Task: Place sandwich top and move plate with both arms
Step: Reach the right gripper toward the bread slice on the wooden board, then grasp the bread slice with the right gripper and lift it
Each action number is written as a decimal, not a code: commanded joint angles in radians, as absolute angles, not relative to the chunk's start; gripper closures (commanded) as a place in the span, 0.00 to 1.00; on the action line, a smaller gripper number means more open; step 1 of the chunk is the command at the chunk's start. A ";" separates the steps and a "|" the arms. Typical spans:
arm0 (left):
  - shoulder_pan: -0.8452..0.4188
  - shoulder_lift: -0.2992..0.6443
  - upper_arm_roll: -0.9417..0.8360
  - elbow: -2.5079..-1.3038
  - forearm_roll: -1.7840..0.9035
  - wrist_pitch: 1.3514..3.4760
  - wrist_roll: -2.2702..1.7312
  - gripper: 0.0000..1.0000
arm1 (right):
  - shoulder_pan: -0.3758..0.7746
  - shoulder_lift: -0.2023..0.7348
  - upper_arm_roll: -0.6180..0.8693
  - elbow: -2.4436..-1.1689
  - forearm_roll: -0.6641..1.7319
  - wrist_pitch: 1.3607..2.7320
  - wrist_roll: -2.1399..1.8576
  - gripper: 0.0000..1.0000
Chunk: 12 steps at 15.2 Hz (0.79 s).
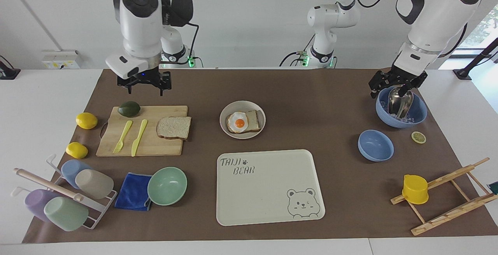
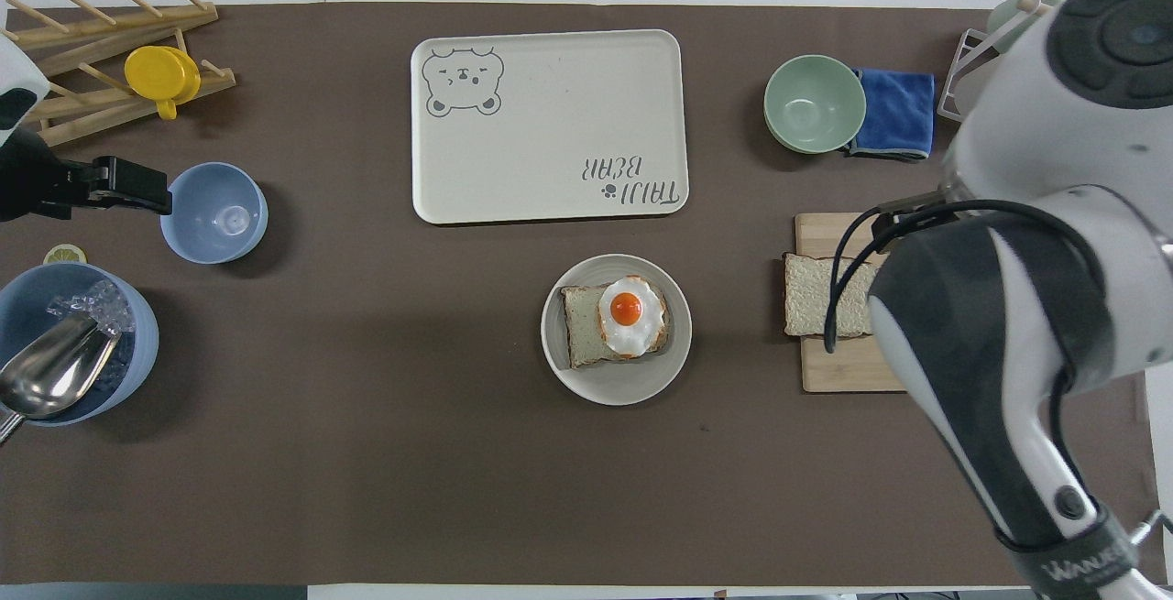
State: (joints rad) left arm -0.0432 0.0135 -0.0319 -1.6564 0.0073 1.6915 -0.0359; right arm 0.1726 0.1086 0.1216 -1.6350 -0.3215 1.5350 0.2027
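The sandwich top (image 1: pixel 174 127), a speckled brown bread slice, lies on the wooden cutting board (image 1: pixel 163 148); in the overhead view my right arm covers part of the sandwich top (image 2: pixel 820 293). The round cream plate (image 1: pixel 242 136) (image 2: pixel 623 386) sits mid-table and carries a paler toast with a fried egg (image 1: pixel 240 122) (image 2: pixel 626 311). My right gripper (image 1: pixel 145 90) hangs open and empty over the cutting board. My left gripper (image 1: pixel 391 90) waits open near the small blue bowl.
A metal scoop (image 1: pixel 400 103) stands in the ice bowl. A yellow fork and knife (image 1: pixel 139 137) lie on the board. A cream bear tray (image 1: pixel 268 185) lies beside the plate, farther from the robots. There are also a mint bowl (image 1: pixel 167 185), a small blue bowl (image 1: pixel 375 145), lemons and racks.
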 commanded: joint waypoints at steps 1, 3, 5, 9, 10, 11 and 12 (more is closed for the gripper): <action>-0.038 -0.012 -0.034 -1.686 0.015 1.695 -0.032 0.00 | 0.282 0.219 0.140 -1.589 -0.412 1.496 0.335 0.00; -0.038 -0.012 -0.034 -1.686 0.015 1.695 -0.032 0.00 | 0.342 0.290 0.138 -1.589 -0.442 1.491 0.453 0.00; -0.038 -0.012 -0.034 -1.686 0.015 1.695 -0.032 0.00 | 0.385 0.369 0.138 -1.589 -0.453 1.503 0.590 0.00; -0.040 -0.012 -0.034 -1.686 0.015 1.695 -0.032 0.00 | 0.362 0.426 0.130 -1.611 -0.476 1.581 0.680 0.00; -0.040 -0.012 -0.034 -1.686 0.015 1.700 -0.032 0.00 | 0.357 0.423 0.130 -1.646 -0.474 1.613 0.686 0.00; -0.038 -0.012 -0.032 -1.686 0.015 1.697 -0.032 0.00 | 0.354 0.416 0.130 -1.693 -0.469 1.673 0.693 0.00; -0.038 -0.012 -0.034 -1.686 0.015 1.694 -0.032 0.00 | 0.345 0.399 0.129 -1.745 -0.468 1.727 0.712 0.00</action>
State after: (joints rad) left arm -0.0432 0.0135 -0.0319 -1.6564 0.0073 1.6915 -0.0359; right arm 0.3670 0.4386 0.1197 -1.6485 -0.4610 1.6388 0.6745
